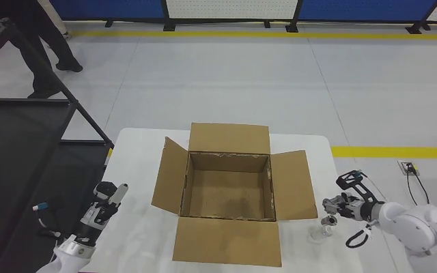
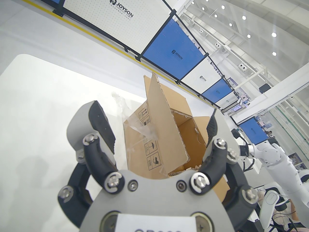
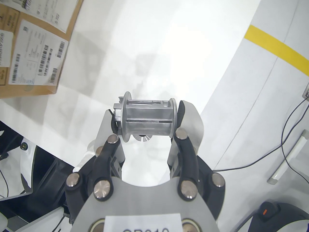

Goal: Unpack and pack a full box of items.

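Observation:
An open cardboard box (image 1: 229, 138) stands in the middle of the white table (image 1: 136, 164), all flaps folded outward and its inside bare. My right gripper (image 3: 146, 118) is shut on a silver metal spool (image 3: 148, 119) with a flange at each end, held sideways above the table. In the top view that gripper (image 1: 329, 218) is just right of the box's right flap. My left gripper (image 2: 154, 117) is open and holds nothing, with the box (image 2: 135, 146) seen beyond its fingers. From above, the left gripper (image 1: 113, 191) is near the table's left edge.
A black frame (image 1: 41, 136) stands beside the table on the left. A wall socket with a cable (image 1: 408, 167) lies on the floor to the right. Bare table runs along the left side of the box.

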You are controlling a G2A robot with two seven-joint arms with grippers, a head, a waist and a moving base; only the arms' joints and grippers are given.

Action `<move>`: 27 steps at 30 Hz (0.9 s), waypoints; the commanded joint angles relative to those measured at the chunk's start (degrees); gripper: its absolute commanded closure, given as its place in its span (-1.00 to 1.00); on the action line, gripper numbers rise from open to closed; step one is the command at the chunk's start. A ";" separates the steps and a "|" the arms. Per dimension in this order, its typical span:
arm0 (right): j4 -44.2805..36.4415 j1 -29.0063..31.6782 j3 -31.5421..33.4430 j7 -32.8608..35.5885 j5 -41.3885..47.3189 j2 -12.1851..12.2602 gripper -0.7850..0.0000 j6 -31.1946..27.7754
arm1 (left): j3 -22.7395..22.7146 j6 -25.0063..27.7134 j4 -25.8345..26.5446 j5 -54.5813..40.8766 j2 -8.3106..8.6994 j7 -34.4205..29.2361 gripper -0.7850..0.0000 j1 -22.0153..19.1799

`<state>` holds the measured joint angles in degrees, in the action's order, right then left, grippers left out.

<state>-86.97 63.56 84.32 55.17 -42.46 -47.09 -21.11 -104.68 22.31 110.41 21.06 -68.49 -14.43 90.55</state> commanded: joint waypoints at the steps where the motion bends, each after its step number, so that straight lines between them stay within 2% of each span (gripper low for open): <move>1: 2.36 -1.55 -2.33 -1.75 -0.95 -0.38 1.00 0.09 | 0.00 0.00 0.00 0.00 0.00 0.00 -1.00 0.00; 6: 6.59 -4.69 -6.72 -5.76 -3.60 -1.33 1.00 1.40 | 0.00 0.00 0.00 0.00 0.00 0.00 -1.00 0.00; 15: 14.55 -10.41 -12.50 -5.68 -4.68 -2.79 1.00 0.89 | 0.00 0.00 0.00 0.00 0.00 0.00 -1.00 0.00; 16: 15.18 -10.86 -12.84 -5.74 -4.66 -2.90 0.88 0.71 | 0.00 0.00 0.00 0.00 0.00 0.00 -1.00 0.00; 17: 15.69 -11.24 -13.15 -5.77 -4.62 -3.00 0.66 0.54 | 0.00 0.00 0.00 0.00 0.00 0.00 -1.00 0.00; 20: 17.01 -12.20 -13.90 -5.47 -4.58 -3.23 0.18 -0.08 | 0.00 0.00 0.00 0.00 0.00 0.00 -1.00 0.00; 24: 18.18 -12.86 -14.45 -5.70 -4.74 -3.42 -0.01 -0.56 | 0.00 0.00 0.00 0.00 0.00 0.00 -1.00 0.00; 27: 18.60 -12.95 -14.35 -5.96 -4.50 -3.43 -0.32 -1.18 | 0.00 0.00 0.00 0.00 0.00 0.00 -1.00 0.00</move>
<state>-68.45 50.59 69.87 49.32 -47.09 -50.53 -22.07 -104.68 22.31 110.41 21.06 -68.49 -14.43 90.55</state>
